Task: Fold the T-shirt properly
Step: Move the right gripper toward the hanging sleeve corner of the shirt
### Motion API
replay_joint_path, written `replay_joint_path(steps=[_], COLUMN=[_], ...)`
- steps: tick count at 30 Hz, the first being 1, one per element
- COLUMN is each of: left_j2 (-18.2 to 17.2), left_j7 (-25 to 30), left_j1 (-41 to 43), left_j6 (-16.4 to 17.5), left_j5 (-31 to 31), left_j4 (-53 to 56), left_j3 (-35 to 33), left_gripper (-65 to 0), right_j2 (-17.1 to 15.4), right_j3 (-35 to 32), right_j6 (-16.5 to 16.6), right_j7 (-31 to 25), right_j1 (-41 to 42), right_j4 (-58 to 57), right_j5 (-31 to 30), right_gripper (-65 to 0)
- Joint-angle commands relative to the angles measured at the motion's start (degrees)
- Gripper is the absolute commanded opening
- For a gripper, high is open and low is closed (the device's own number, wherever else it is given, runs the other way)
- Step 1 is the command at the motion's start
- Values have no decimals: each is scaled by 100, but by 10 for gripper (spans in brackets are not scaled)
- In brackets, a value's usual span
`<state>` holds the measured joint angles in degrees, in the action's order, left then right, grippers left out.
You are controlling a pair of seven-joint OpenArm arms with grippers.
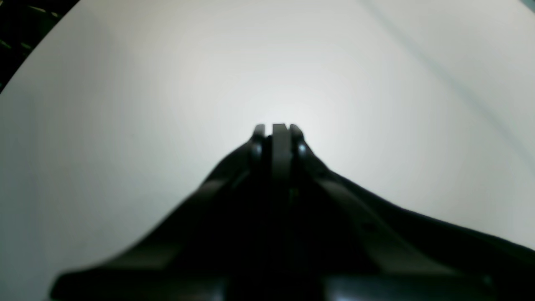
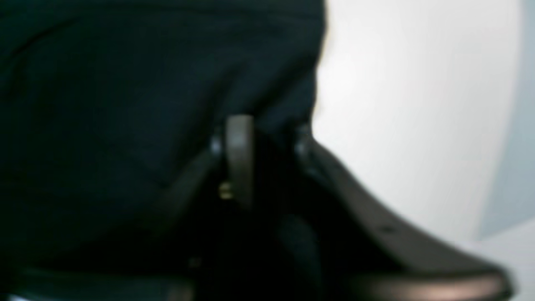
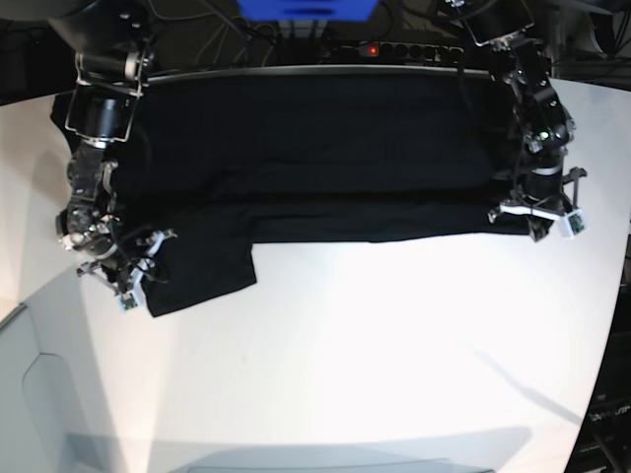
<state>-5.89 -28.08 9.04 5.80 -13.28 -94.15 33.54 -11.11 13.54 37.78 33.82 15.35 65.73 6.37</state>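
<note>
The black T-shirt (image 3: 315, 148) lies spread across the far half of the white table (image 3: 394, 345), with one sleeve (image 3: 202, 268) sticking out toward the front left. My right gripper (image 3: 133, 286) is at that sleeve's left edge. In the right wrist view its jaws (image 2: 269, 140) stand apart, with black cloth (image 2: 125, 104) filling the view to the left and in front of them. My left gripper (image 3: 537, 222) is at the shirt's front right corner. In the left wrist view (image 1: 279, 131) its fingers are pressed together on the black cloth.
A power strip (image 3: 404, 49) and cables lie behind the table's far edge. The table's front edge curves round at the bottom left (image 3: 59, 394). A light grey floor shows past the table's corner (image 1: 21, 25).
</note>
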Motion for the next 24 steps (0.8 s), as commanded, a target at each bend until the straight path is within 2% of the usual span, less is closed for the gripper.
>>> replay_joint_path(steps=[1,2,7,17,24], left_j2=[-83,-83,-83,-83,-83], left_j7=[157,157,157,157,157], left_j1=[-38,-38,-38,-55,-55], left_j6=[13,13,13,13,4], left_j5=[-13,-13,-13,-13,-13], left_j4=[-119,-119,-119,-207,-401], left_j3=[17,17,17,17,17], left_gripper=[-650,-650,-650,-650,-650], right_j2=[-18,-18,-53,-27,-27], right_j3=[-13,-13,-5,4,4], right_j6=[139,139,147,147,147], right_j7=[270,270,262,288,982], right_j1=[16,25,95,78,95], right_j4=[33,33,323,1923,1958], right_j5=[185,185,185,185,185], right_gripper=[-609,-650,-650,-650,-637])
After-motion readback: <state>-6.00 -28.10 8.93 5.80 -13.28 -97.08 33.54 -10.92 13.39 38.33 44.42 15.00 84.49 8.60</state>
